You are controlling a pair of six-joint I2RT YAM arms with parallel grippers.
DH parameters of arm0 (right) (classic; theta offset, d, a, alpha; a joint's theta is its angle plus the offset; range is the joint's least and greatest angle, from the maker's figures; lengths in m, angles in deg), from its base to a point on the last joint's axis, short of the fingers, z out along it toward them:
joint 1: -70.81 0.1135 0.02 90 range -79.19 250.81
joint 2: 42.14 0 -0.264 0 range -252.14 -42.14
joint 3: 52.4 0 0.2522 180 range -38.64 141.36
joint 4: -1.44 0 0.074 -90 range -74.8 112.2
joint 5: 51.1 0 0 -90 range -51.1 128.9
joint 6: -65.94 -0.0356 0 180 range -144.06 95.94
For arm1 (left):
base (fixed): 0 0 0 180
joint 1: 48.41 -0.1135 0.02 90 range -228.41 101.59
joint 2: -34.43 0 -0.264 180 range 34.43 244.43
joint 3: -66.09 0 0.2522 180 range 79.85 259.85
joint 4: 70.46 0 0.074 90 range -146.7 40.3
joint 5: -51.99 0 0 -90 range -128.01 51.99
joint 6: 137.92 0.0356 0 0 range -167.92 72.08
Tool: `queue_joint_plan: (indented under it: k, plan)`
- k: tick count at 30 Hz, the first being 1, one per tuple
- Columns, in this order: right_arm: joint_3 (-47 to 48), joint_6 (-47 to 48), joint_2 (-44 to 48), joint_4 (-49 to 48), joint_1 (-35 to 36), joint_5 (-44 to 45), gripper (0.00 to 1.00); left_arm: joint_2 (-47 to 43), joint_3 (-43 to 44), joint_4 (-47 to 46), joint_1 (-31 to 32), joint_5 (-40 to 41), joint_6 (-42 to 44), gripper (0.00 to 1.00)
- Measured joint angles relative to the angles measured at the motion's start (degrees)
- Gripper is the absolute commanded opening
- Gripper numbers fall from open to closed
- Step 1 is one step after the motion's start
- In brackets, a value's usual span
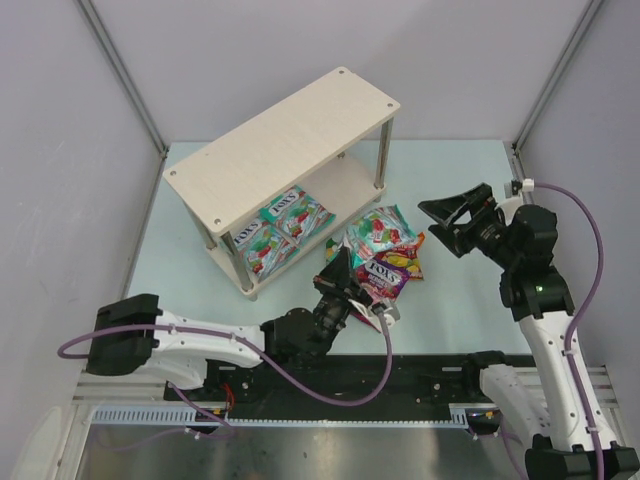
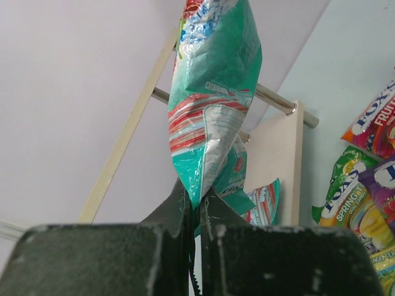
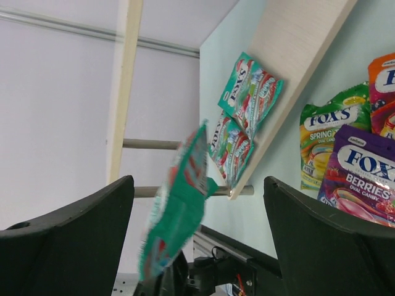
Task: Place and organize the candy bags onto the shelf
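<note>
My left gripper (image 1: 342, 272) (image 2: 196, 200) is shut on the bottom edge of a teal candy bag (image 2: 213, 92), which stands upright in the air in front of the shelf; it also shows in the right wrist view (image 3: 179, 216). The pale wood shelf (image 1: 290, 130) has two teal bags on its lower board (image 1: 290, 213) (image 1: 262, 248) (image 3: 250, 92). A purple bag (image 1: 383, 277) (image 3: 361, 172), a green-yellow bag (image 3: 321, 139) and a red-orange bag (image 3: 382, 92) lie in a pile on the table right of the shelf. My right gripper (image 1: 450, 215) (image 3: 197, 180) is open and empty, raised right of the pile.
The shelf's top board is bare. Thin metal posts (image 1: 383, 150) join the boards at the corners. Grey walls close the table at the back and sides. A black rail (image 1: 400, 375) runs along the near edge.
</note>
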Motion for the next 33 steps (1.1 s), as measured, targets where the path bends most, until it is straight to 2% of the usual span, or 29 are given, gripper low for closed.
queue_joint_plan:
  k: [7,14,21,25,33]
  plan:
    - [0.0,-1.1,-5.6,-4.2,-2.7,-9.1,0.89,3.4,-1.1,-3.6,1.2,0.0,4.2,0.0]
    - [0.0,0.1,-8.5,-4.2,-2.7,-16.8,0.83,4.3,-1.1,-7.3,1.2,-0.2,7.3,0.0]
    - [0.0,2.5,-8.1,-0.2,-2.7,-20.5,0.77,6.8,-1.1,-9.0,1.2,-0.6,9.0,0.0]
    - [0.1,2.9,-7.7,0.9,-2.6,-22.0,0.7,8.0,-1.1,-9.3,1.2,-1.2,9.5,0.0]
    - [0.2,4.3,-8.5,1.6,0.9,-22.3,0.7,9.2,0.0,-9.9,1.1,-1.4,10.2,0.0]
